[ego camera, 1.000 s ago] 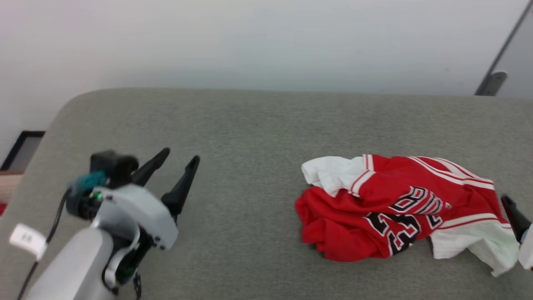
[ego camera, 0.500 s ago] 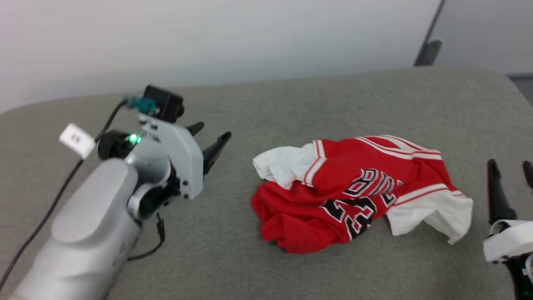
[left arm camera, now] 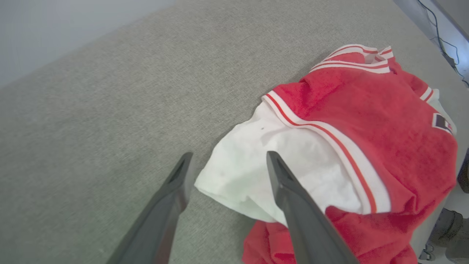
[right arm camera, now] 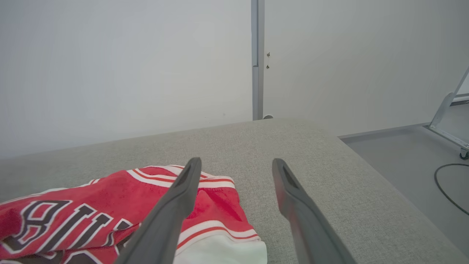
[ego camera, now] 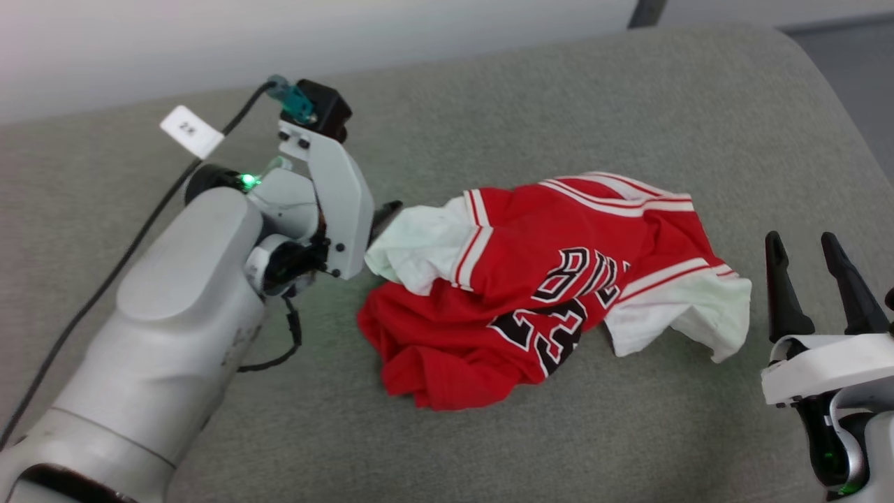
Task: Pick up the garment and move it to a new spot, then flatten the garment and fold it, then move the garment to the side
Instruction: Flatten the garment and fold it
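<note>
The crumpled red jersey with white sleeves (ego camera: 531, 300) lay on the grey fabric-covered desk (ego camera: 559, 105), mid-frame in the head view. The left gripper (left arm camera: 229, 154) sat at its left edge, with one of its fingers over the desk and the other over a sleeve. The right gripper (ego camera: 801, 239) stood at lower right, near the other sleeve but apart from it. A pale wall (ego camera: 209, 42) ran behind the desk along the top of the frame.
</note>
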### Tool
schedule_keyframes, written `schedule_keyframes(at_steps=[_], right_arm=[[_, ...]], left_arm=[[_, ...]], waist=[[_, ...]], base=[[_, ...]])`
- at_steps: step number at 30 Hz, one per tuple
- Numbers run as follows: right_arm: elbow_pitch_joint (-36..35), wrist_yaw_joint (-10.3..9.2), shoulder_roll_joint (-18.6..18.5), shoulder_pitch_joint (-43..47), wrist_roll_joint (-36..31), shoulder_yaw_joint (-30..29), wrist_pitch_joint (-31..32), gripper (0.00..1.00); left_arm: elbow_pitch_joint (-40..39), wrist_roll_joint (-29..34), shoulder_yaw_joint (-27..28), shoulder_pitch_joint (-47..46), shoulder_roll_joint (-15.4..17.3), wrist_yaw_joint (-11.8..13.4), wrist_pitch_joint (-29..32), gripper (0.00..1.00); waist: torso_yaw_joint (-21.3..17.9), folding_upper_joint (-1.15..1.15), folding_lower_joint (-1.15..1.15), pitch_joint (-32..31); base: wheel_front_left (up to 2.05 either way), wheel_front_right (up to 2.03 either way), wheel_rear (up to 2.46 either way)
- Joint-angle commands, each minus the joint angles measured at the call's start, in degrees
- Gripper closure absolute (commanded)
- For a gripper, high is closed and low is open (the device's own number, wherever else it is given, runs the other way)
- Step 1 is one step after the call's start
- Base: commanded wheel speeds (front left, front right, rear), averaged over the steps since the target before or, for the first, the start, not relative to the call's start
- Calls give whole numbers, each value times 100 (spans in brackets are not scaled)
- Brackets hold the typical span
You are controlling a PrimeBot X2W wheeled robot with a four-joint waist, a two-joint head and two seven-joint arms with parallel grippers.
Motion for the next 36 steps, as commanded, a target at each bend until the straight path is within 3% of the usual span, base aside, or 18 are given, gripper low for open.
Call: schedule_keyframes(at_steps=[1, 20, 21, 23, 27, 36], right_arm=[[119, -8, 33, -121, 47, 57, -113, 0], [713, -8, -82, -457, 295, 300, -392, 0], [727, -8, -91, -466, 302, 306, -388, 0], [751, -8, -112, -477, 302, 317, -378, 0], [759, -8, -163, -443, 322, 307, -351, 0], [690, -8, -315, -224, 267, 179, -212, 0]], left_arm=[[71, -114, -91, -86, -47, -16, 101, 0], [1098, 584, -1252, -123, 356, 5, 215, 0], [1197, 498, -1237, -69, 308, 7, 301, 22], [1334, 399, -1272, 10, 219, 1, 463, 100], [1524, 343, -1346, -10, 166, 1, 533, 100], [1581, 322, -1119, -207, 405, 141, 36, 100]], waist=[[-294, 0, 0, 350], [-423, 0, 0, 595], [-415, 0, 0, 582], [-400, 0, 0, 556], [-320, 0, 0, 480], [47, 0, 0, 165]], base=[[0, 0, 0], [0, 0, 0], [0, 0, 0], [0, 0, 0], [0, 0, 0], [0, 0, 0]])
